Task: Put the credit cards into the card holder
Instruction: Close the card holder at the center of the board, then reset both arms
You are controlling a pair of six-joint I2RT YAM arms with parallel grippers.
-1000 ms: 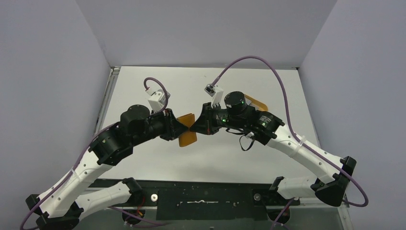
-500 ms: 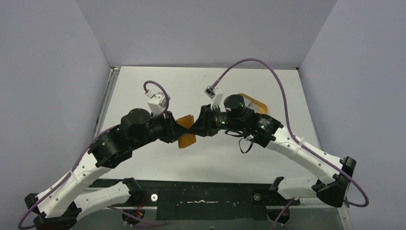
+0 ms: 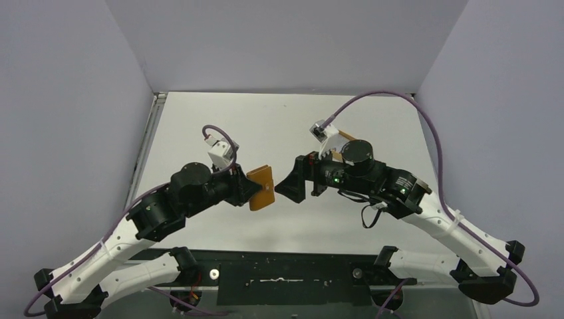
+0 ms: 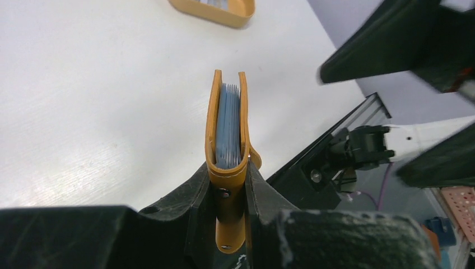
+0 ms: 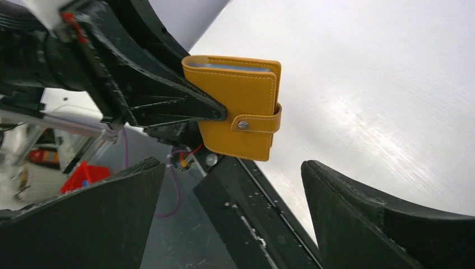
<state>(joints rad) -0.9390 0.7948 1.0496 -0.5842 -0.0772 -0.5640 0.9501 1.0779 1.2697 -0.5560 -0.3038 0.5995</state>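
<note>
Backing away from the wallet it was touching a second ago, the right gripper [image 3: 290,187] now hangs just beside it with its jaws spread wide and nothing between them. Above the middle of the table [image 3: 219,119], towards its near edge, the left gripper [image 4: 227,190] pinches the orange card holder [image 5: 241,112] by its spine. The wallet is folded shut and its snap tab [image 5: 255,124] looks fastened. Grey-blue leaves [image 4: 228,126] show between the covers; whether cards lie among them cannot be told. Farther off, near the far right corner, sits an orange tray [image 4: 224,14]. Packing seems close to done. The right arm should draw straight back, clear of the tab, while the left keeps its pinch and lowers the wallet flat before letting go.
</note>
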